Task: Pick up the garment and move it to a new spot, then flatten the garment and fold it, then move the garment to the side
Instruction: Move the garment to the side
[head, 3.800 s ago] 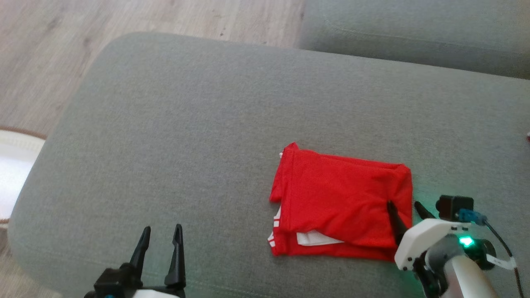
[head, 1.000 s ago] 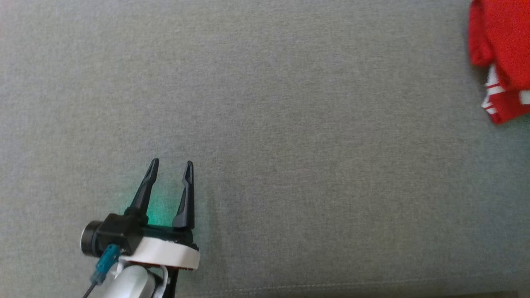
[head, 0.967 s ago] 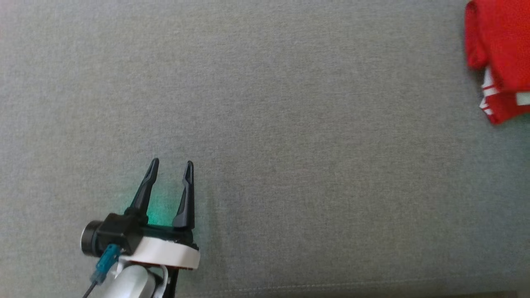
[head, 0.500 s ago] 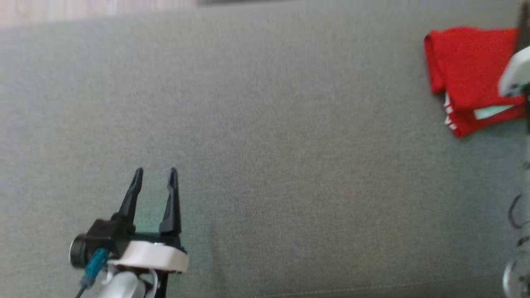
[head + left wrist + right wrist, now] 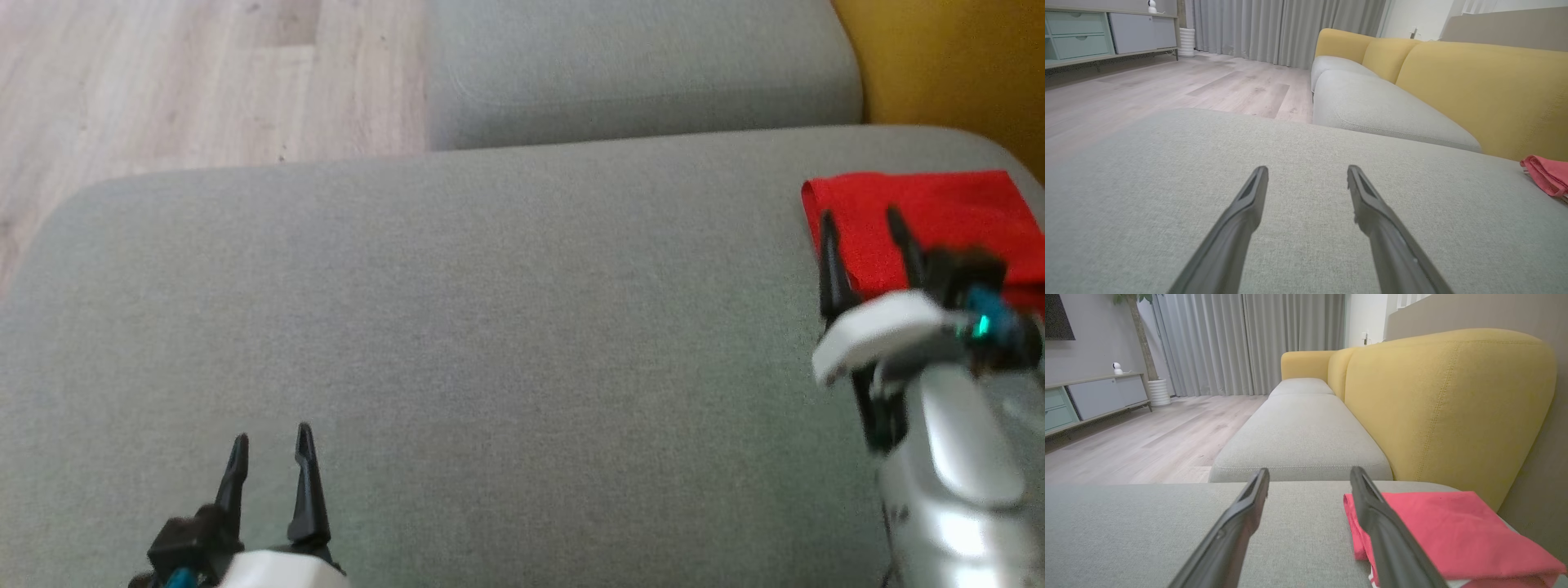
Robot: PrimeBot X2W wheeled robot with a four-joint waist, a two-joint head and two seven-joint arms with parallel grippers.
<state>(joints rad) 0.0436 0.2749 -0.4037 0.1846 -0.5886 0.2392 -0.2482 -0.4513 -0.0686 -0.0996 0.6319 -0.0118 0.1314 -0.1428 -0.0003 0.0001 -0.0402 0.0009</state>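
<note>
The garment [image 5: 939, 216] is a red folded piece lying flat at the far right of the grey cushion [image 5: 490, 327]; it also appears in the right wrist view as the garment [image 5: 1437, 531] and at the edge of the left wrist view as the garment [image 5: 1545, 177]. My right gripper [image 5: 861, 224] stands open above the garment's near-left edge, holding nothing. Low on the left, my left gripper [image 5: 269, 445] hovers open over bare cushion, far from the cloth. In its own view the left gripper [image 5: 1308, 171] has only grey fabric between its fingers.
A second grey seat cushion [image 5: 637, 73] lies beyond, with a gap between the two. A yellow sofa back [image 5: 1449, 400] rises right behind the garment. Wooden floor [image 5: 163, 82] lies past the cushion's far-left edge. A cabinet [image 5: 1106, 32] stands across the room.
The head camera has swung up and right, so the whole picture has shifted. The right gripper has come fully into view over the garment's edge; both grippers stay open.
</note>
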